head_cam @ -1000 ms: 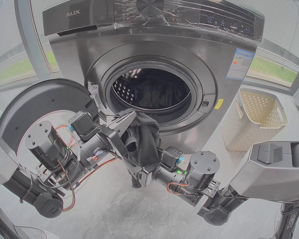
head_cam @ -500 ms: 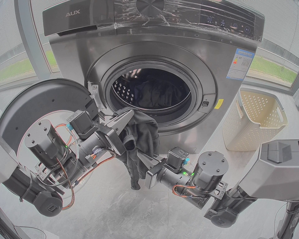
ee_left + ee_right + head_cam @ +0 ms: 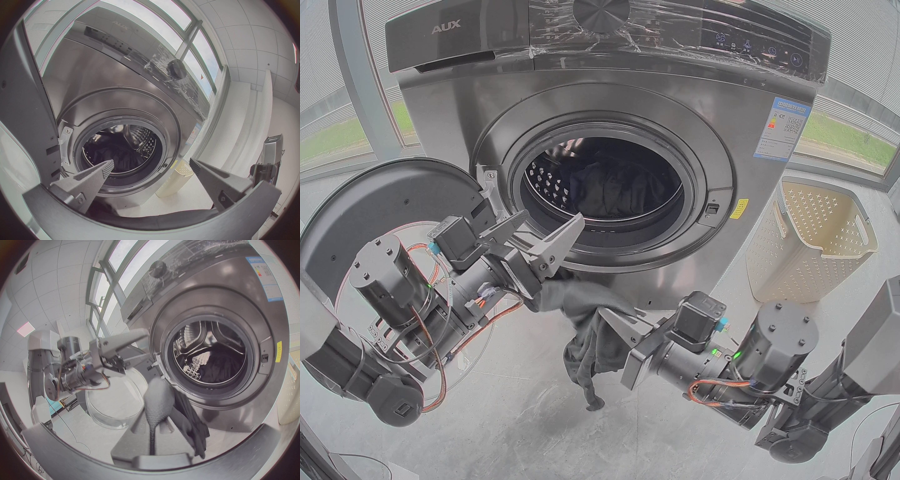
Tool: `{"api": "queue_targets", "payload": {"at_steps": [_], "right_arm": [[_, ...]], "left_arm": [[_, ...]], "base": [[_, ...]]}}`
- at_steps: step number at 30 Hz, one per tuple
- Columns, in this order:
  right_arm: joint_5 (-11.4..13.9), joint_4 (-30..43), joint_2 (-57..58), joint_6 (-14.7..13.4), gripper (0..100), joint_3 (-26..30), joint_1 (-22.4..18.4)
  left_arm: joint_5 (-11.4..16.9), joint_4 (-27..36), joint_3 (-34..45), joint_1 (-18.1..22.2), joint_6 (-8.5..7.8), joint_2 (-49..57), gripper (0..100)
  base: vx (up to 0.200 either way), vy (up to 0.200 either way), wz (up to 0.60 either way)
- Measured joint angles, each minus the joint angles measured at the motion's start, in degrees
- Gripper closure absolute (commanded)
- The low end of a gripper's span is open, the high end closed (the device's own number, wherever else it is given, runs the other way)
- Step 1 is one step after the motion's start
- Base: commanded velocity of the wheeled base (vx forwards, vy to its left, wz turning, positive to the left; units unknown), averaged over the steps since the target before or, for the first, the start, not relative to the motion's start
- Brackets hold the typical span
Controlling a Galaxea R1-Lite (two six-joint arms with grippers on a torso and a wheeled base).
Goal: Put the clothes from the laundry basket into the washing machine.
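Observation:
A dark garment [image 3: 584, 350] hangs low in front of the washing machine [image 3: 456, 119], with my right gripper [image 3: 610, 317] shut on its upper part. The right wrist view shows the shut gripper [image 3: 157, 396] with the cloth [image 3: 190, 421] drooping beside it. One end of the garment trails up under my left wrist. My left gripper [image 3: 547, 226] is open, nothing between its fingers, just below the drum opening's lower left rim [image 3: 515, 206]; the left wrist view shows it [image 3: 150, 163] spread wide, facing the drum. Dark clothes [image 3: 612, 187] lie inside the drum.
The round machine door [image 3: 381, 206] stands swung open on the left, behind my left arm. A cream laundry basket [image 3: 809, 240] sits on the floor right of the machine, its visible inside bare. Grey floor lies below both arms.
My left gripper opened and let go of the garment, shifting slightly toward the drum. My right gripper rose a little and shut on the garment, which now hangs lower.

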State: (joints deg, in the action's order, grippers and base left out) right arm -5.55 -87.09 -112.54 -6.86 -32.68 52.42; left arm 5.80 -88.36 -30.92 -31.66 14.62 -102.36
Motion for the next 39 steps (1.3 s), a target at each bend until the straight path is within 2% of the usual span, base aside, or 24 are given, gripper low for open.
{"api": "queue_targets", "payload": {"at_steps": [13,26,39], "right_arm": [[-0.02,0.11,3.72,0.05,100,-0.24,-0.79],[0.09,0.11,6.07,-0.06,100,0.6,-1.02],[0.2,0.09,7.34,-0.09,100,0.66,-1.12]], "left_arm": [[0.32,-0.05,1.73,0.74,0.1,-1.66,0],[0.51,-0.11,5.71,1.1,-0.61,-5.44,0],[0.79,-0.18,8.2,1.26,-2.88,-11.56,0]], "base": [[0.0,0.0,0.0],[0.0,0.0,0.0],[0.0,0.0,0.0]]}}
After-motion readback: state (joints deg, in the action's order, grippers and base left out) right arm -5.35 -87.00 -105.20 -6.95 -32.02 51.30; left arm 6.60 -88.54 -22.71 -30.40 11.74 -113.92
